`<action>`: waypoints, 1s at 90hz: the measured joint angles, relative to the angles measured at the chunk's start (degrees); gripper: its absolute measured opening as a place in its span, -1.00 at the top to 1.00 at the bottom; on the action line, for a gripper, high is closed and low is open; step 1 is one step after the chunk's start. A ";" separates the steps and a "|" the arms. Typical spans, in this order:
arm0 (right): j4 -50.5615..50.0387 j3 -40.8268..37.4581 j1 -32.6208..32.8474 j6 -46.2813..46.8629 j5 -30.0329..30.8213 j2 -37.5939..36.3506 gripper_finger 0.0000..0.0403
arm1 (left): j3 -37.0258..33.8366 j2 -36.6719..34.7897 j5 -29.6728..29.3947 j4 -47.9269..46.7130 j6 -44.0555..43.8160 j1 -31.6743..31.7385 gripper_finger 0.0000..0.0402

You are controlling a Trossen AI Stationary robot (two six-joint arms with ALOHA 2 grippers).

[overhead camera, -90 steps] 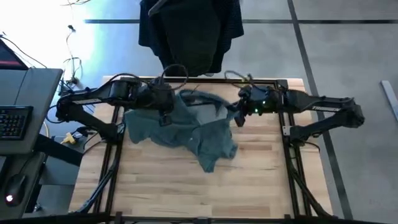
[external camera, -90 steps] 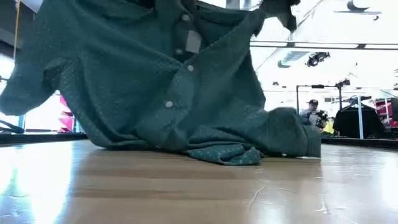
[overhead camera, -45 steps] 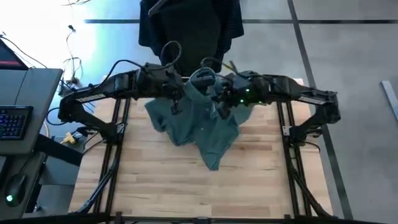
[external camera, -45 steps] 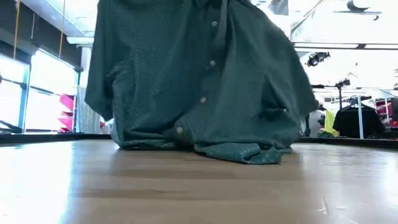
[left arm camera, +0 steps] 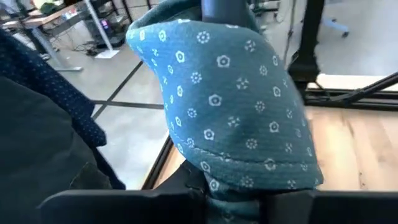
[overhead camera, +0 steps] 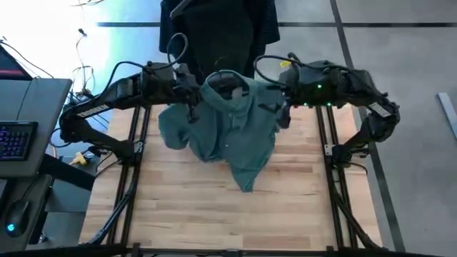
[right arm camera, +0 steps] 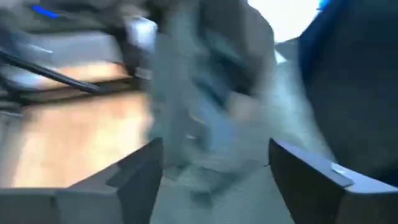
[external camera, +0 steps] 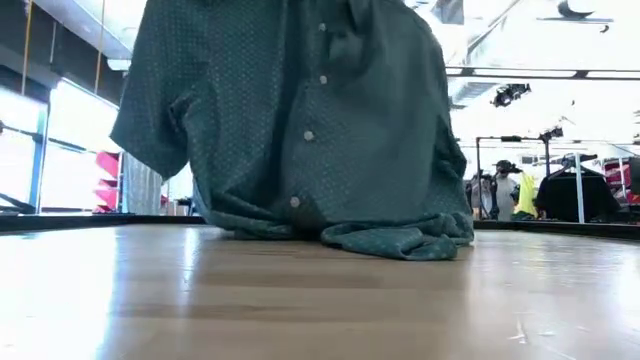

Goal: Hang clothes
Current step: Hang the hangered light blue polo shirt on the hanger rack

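At table's left: desk with a keyboard [overhead camera: 16, 139] stands off the table [overhead camera: 186, 214], beside the left arm's base.
Left gripper: left gripper [overhead camera: 191, 91] is at the far edge of the table, at the shirt's left shoulder. Its wrist view shows teal fabric bunched right at its base, so it looks clamped on the cloth, but the fingertips themselves are covered and I judge rather than see the grip.
Teal shirt: teal shirt [overhead camera: 228, 128] is lifted by its collar end between the 2 grippers; the low view shows its buttoned front [external camera: 310, 135] hanging upright with the hem folded and resting on the wood. White flower-like dots show on the cloth [left arm camera: 230, 106] in the left wrist view.
Right gripper: right gripper [overhead camera: 280, 107] is at the shirt's right shoulder. Its wrist view shows 2 fingers [right arm camera: 137, 174] set wide apart with blurred teal cloth between them; whether anything is pinched cannot be told.
Dark garments: dark clothes [overhead camera: 218, 36] hang beyond the far edge of the table; a navy dotted piece [left arm camera: 50, 93] shows beside the teal one in the left wrist view.
Progress: about midway for this shirt, by my reading. It is raised but not hung, and its hem is on the table. Left to do: carry it to the rail.
Hidden: no hanger can be made out in any view; the rail holding the dark clothes is cut off at the picture's edge; the right wrist view is too smeared to read.
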 joint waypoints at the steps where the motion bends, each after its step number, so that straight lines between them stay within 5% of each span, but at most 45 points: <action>1: -0.59 -0.01 -0.12 -0.41 0.93 0.02 -0.39 | 0.00 -0.02 0.33 0.01 0.00 0.07 0.91; 39: -4.41 -0.24 -2.04 -18.85 14.24 7.47 -0.22 | -0.03 -0.04 4.48 0.05 -1.64 0.33 0.91; 57: -3.88 -0.24 -2.51 -21.50 23.52 11.39 0.26 | -0.04 -0.10 3.96 0.03 -4.36 1.03 0.91; 68: -3.27 -0.24 -4.86 -23.46 23.28 11.85 0.75 | -0.07 -0.15 2.80 1.12 -4.28 2.74 0.85; 90: 0.86 0.21 -16.01 -27.11 14.06 11.15 0.74 | 0.04 -0.33 -7.60 5.05 10.99 6.47 0.54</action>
